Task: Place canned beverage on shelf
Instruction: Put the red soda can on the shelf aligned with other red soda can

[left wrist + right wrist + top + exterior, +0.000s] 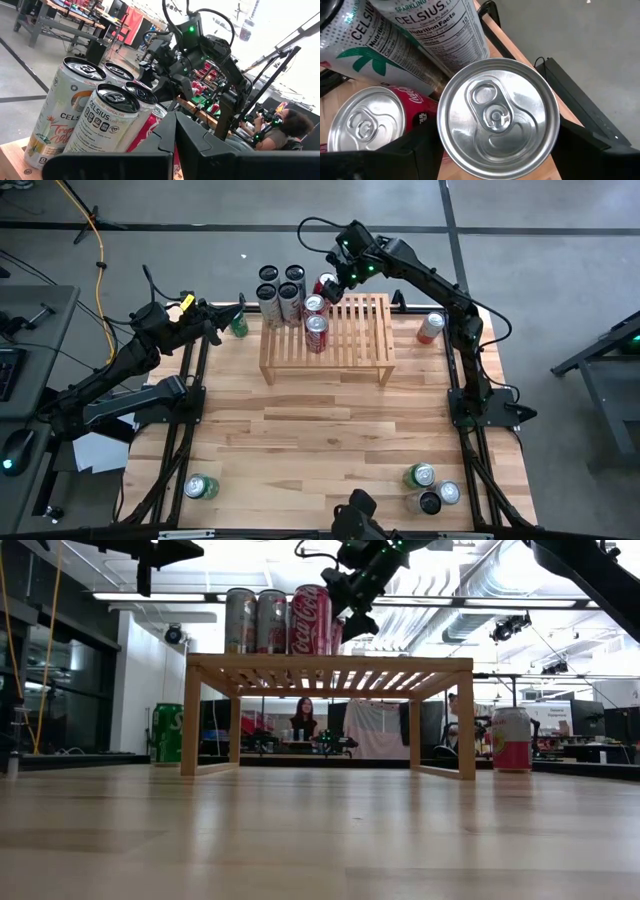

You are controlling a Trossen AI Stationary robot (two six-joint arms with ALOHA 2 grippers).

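**Can in right gripper, above back edge of shelf**

Right gripper is where I look first: its jaws stand wide around a red can, one finger on each side, and I see the can's silver top directly under the wrist. The can is upright over the back left part of the shelf; I cannot tell if it touches the slats. Just beside the gripper, a second red can and a third stand on the shelf. To the left of them is a group of Celsius cans.

Left gripper is closed and empty, well apart from the shelf's left side, with a green can just beside it.
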